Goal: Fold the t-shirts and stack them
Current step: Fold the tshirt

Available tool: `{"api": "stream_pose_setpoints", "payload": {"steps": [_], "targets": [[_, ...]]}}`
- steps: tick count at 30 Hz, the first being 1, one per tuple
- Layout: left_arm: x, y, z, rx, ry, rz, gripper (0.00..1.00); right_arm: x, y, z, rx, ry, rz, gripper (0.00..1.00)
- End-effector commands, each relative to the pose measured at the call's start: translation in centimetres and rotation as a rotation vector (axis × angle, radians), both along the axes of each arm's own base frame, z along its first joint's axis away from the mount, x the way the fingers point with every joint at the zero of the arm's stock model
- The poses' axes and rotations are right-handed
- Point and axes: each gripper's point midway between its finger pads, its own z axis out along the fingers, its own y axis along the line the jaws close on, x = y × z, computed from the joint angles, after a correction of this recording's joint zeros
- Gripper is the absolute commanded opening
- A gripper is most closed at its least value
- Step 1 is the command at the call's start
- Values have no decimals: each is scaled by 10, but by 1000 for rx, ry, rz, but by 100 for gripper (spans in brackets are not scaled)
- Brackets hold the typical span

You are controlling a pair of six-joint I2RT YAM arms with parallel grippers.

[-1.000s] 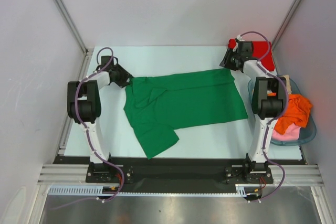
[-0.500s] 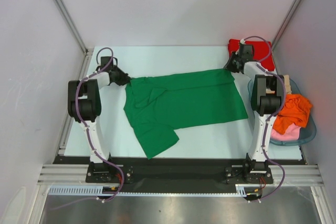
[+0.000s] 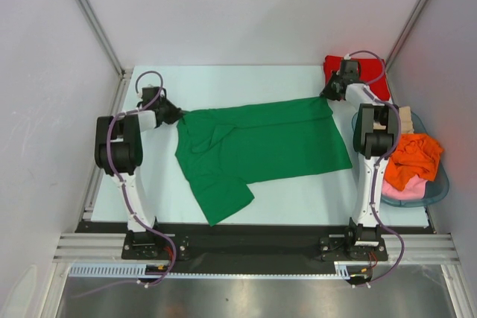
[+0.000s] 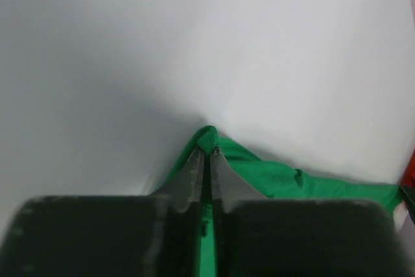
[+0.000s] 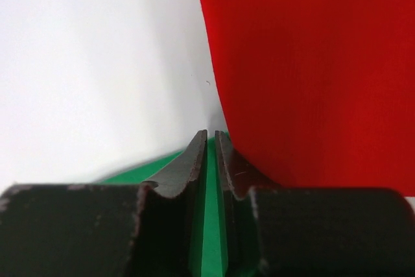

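The bright green t-shirt (image 3: pixel 261 147) lies spread across the table, one sleeve hanging toward the near edge. My left gripper (image 3: pixel 177 115) is shut on its far left corner; the green cloth (image 4: pixel 272 176) shows pinched between the fingers. My right gripper (image 3: pixel 329 95) is shut on its far right corner; the green cloth (image 5: pixel 211 238) shows between the fingers in the right wrist view. The red t-shirt (image 3: pixel 365 76) lies folded at the far right corner, just beyond my right gripper, and fills the upper right of the right wrist view (image 5: pixel 311 69).
A blue basket (image 3: pixel 440 184) at the right edge holds orange (image 3: pixel 414 158) and pink (image 3: pixel 408 190) garments. Grey walls and metal posts enclose the table on three sides. The black base rail (image 3: pixel 246 243) runs along the near edge.
Both grippers have closed in on the green shirt's far corners: the left one at the left corner, the right one at the right corner. The shirt lies unchanged.
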Motion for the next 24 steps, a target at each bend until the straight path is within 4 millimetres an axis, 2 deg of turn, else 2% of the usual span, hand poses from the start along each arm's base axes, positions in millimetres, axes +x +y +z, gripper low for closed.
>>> {"api": "stream_pose_setpoints", "payload": {"steps": [1, 3, 5, 6, 7, 9, 10, 11, 13, 14, 16, 17, 18, 19, 20, 21, 22, 23, 24], "targets": [[4, 26, 31, 85, -83, 99, 16, 0, -3, -1, -5, 33, -13, 15], [-1, 30, 33, 99, -76, 116, 32, 1, -1, 4, -9, 20, 0, 16], [-4, 37, 49, 149, -97, 125, 45, 5, 1, 17, -18, -6, 16, 23], [-9, 40, 53, 169, -88, 126, 55, 8, 5, 26, -31, -26, 36, 25], [-10, 42, 70, 190, -114, 133, 58, 10, 7, 38, -39, -47, 46, 27], [-21, 50, 81, 252, -94, 131, 63, 15, 15, 63, -66, -87, 72, 34], [-25, 54, 91, 278, -102, 139, 63, 17, 14, 78, -88, -110, 80, 35], [-33, 58, 111, 319, -133, 146, 64, 15, 14, 84, -104, -109, 77, 38], [-48, 57, 124, 344, -133, 145, 64, 17, 11, 105, -123, -136, 69, 40], [-61, 53, 135, 341, -153, 133, 64, 13, 26, 121, -141, -154, 90, 41], [-78, 39, 133, 320, -146, 93, 63, 7, 37, 133, -160, -161, 97, 44], [-92, 28, 120, 286, -119, 55, 63, 2, 40, 152, -175, -187, 95, 46], [-102, 19, 118, 268, -114, 34, 63, -3, 47, 156, -175, -190, 104, 47], [-110, 14, 111, 247, -91, 33, 62, -10, 62, 157, -173, -188, 128, 47], [-126, 4, 92, 204, -44, -8, 63, -16, 73, 172, -163, -214, 140, 48], [-135, -13, 83, 186, -17, -46, 62, -21, 84, 177, -155, -223, 156, 50], [-143, -19, 74, 161, 20, -51, 62, -27, 96, 173, -143, -220, 174, 50], [-154, -25, 60, 149, 60, -68, 62, -36, 127, 175, -99, -229, 241, 51], [-160, -33, 53, 141, 79, -94, 61, -43, 145, 183, -57, -246, 267, 51]]}}
